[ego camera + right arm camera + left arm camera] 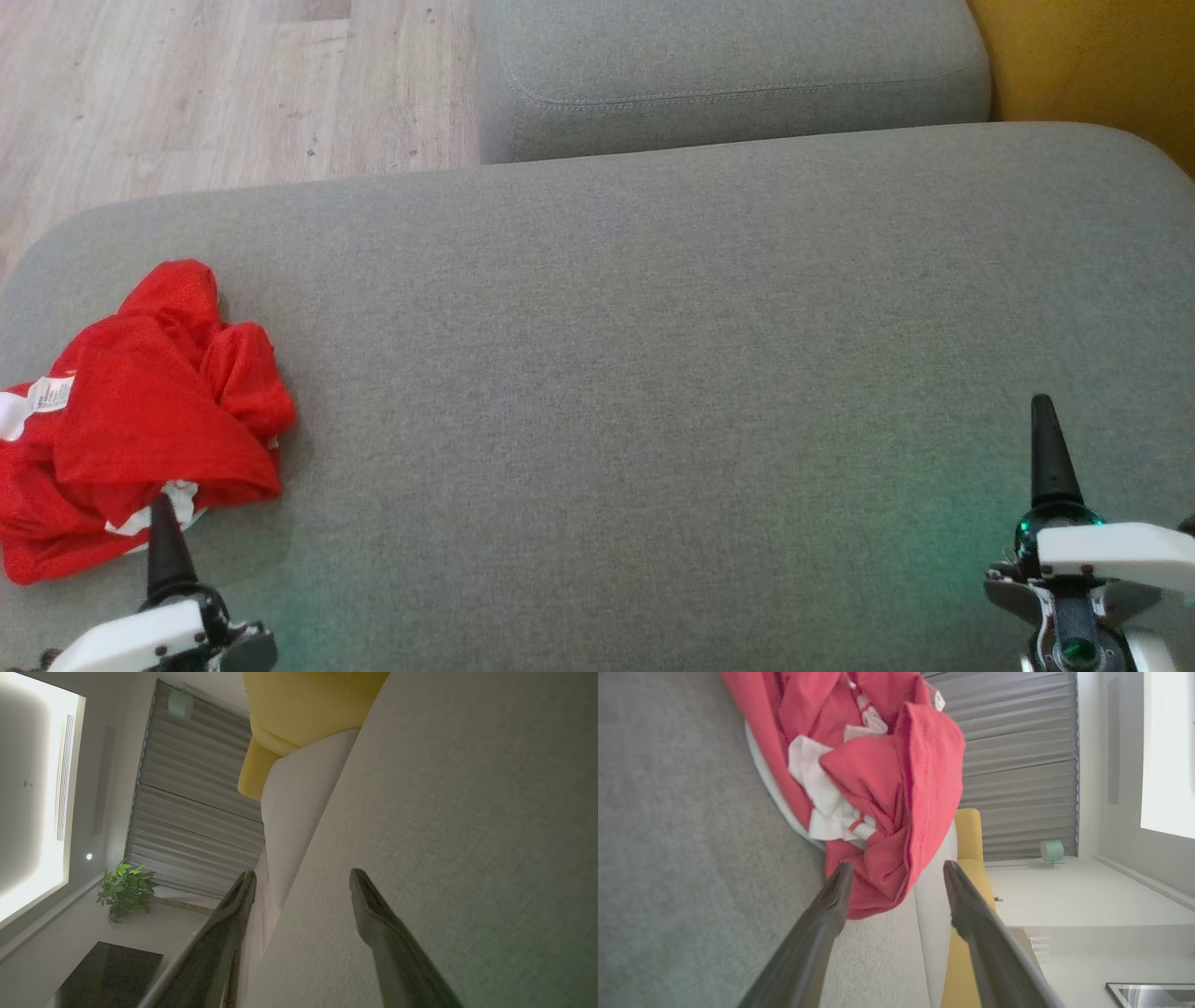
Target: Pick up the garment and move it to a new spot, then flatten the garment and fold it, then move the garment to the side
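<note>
Head view, starting at the left end of the sofa seat (653, 373): the red garment (140, 420) lies there in a crumpled heap, close to the seat's left edge and partly cut off by the frame. My left claw (896, 870) sits at the seat's near-left corner with its fingers apart. In the left wrist view the heap's nearest fold pokes in between the tips, though I cannot tell whether either finger touches cloth. The seat's middle is bare. Toward the seat's near-right end my right claw (301, 872) is apart too, over plain upholstery, holding nothing.

My worry is the grab. If I close on that one loose fold, I judge I may catch a single layer. The rest of the heap would then trail, snag, or slide off the seat's left edge onto the floor (187, 93). If I go too deep, my tips could pinch the seat's own fabric along with the cloth.
</note>
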### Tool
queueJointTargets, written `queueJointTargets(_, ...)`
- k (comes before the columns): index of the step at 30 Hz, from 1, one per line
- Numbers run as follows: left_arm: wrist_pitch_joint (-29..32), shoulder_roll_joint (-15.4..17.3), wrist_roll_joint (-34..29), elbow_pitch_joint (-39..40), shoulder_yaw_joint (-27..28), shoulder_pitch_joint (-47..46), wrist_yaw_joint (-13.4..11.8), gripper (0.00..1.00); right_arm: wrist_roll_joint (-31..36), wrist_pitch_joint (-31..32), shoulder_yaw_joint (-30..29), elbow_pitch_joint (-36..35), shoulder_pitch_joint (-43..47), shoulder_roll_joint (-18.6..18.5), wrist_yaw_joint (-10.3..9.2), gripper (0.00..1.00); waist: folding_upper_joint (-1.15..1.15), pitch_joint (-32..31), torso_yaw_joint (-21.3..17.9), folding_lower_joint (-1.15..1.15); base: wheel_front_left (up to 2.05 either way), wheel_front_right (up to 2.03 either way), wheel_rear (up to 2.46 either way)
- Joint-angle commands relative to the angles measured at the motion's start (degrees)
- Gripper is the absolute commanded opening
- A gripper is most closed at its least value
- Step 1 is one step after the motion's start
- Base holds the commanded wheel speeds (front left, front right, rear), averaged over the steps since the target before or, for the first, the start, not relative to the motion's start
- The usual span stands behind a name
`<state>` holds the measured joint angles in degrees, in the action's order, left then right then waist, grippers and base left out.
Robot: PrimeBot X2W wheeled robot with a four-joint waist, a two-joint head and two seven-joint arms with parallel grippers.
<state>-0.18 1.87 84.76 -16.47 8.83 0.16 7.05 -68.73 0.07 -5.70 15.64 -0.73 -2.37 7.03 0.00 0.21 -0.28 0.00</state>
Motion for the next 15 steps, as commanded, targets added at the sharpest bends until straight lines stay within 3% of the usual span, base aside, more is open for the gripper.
queueJointTargets(1,-0.67,0.63,-2.72,2.71,1.28,-3.28,0.02,1.00,3.42,-0.84,0.73,-3.04,-3.36,-0.26,0.15,1.00,0.00,0.02,0.00,0.00,0.00,0.00,0.00)
queueJointTargets(15,-2.85,0.69,-19.83,11.38,-2.75,-2.34,-2.52,1.00,19.99,-3.04,4.81,-7.34,-3.39,-0.29,0.20,1.00,0.00,0.31,-0.15,0.00,0.00,0.00,0.00)
